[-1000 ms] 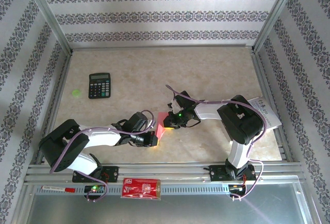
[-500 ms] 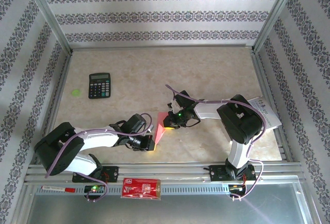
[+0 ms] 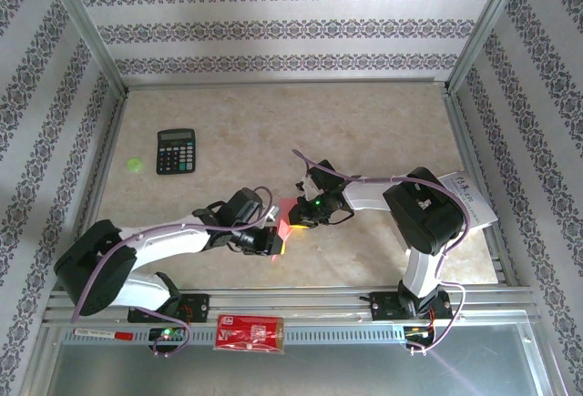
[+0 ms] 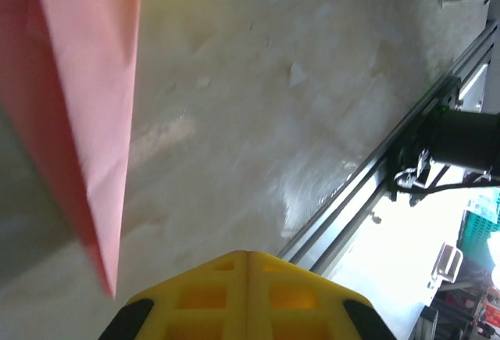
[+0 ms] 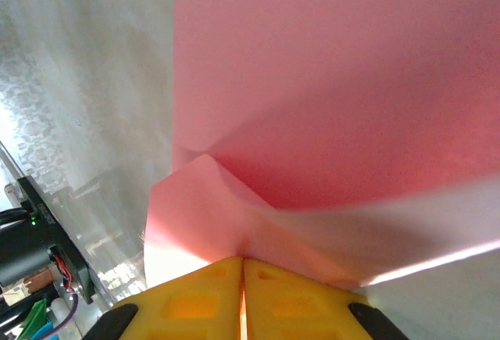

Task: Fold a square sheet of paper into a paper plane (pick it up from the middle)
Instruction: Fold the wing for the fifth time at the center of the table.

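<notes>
**Sheet of paper.** The sheet of paper sits between the two grippers, a short way in from the middle of the worktop's near edge. It is thin, matte, pink-red stock. It is folded into a narrow tapering shape with straight, creased edges. In the right wrist view the layers buckle into a soft pucker at the fingertips.

**Right gripper**. The yellow fingers are slightly apart and rest on one edge of the sheet.

**Left gripper**. The yellow fingers, moulded with recessed pockets, meet seam to seam with nothing between them. In the left wrist view the sheet's pointed tip hangs just beside them.

**Worktop.** The surface is beige, marble-patterned and glossy. A black rectangular calculator lies toward the far left corner, well apart from the sheet.
</notes>
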Available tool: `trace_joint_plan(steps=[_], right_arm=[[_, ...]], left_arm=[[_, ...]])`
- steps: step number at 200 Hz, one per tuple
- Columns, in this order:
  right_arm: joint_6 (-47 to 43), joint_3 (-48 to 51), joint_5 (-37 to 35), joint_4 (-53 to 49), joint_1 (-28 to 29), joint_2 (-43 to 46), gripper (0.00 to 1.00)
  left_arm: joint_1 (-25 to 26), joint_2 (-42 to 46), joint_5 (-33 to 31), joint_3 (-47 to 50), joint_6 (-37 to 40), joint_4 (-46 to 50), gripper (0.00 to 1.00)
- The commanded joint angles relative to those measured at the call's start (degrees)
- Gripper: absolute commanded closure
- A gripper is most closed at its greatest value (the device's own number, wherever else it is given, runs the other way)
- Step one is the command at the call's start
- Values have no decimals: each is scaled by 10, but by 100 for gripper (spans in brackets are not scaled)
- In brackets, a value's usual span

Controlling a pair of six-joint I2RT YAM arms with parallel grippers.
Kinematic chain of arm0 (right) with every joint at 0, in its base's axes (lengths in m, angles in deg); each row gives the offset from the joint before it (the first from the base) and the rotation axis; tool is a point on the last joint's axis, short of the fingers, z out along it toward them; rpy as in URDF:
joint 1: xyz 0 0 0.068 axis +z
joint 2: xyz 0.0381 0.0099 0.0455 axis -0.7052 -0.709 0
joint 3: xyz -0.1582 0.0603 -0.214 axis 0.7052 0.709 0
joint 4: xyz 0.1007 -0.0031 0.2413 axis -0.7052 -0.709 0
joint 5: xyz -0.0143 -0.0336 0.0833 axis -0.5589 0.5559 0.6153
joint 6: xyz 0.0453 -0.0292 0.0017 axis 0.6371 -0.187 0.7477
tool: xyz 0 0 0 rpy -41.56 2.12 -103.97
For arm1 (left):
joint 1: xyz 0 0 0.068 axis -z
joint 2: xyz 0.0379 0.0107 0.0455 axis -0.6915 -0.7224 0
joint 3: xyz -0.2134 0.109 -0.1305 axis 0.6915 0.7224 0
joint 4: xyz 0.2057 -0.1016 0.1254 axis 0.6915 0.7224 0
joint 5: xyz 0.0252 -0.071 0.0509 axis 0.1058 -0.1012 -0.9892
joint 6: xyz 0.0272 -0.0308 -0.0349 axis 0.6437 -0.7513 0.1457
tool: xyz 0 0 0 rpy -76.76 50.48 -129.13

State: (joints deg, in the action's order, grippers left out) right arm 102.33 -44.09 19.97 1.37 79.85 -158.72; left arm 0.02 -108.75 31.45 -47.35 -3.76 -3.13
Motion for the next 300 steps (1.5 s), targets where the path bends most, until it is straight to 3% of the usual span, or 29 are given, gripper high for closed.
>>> trace_joint_plan(steps=[1, 58, 121, 192, 264, 300], right_arm=[[3, 16, -93, -29, -9, -38, 87], [2, 14, -92, -31, -10, -35, 87], [0, -6, -77, -33, -12, -29, 86], [33, -5, -19, 6, -2, 57, 81], [110, 56, -22, 90, 48, 75, 98], [133, 72, -25, 121, 67, 71, 99]], left_arm=[[-23, -47, -14, -14, -10, -34, 100], [-45, -109, -1, -12, 5, -39, 100], [-56, -112, -15, 31, 4, -34, 100], [-57, -138, -16, 66, -8, -67, 100], [-57, -136, -17, 64, -6, -59, 100], [-57, -135, -18, 59, -3, -52, 100]])
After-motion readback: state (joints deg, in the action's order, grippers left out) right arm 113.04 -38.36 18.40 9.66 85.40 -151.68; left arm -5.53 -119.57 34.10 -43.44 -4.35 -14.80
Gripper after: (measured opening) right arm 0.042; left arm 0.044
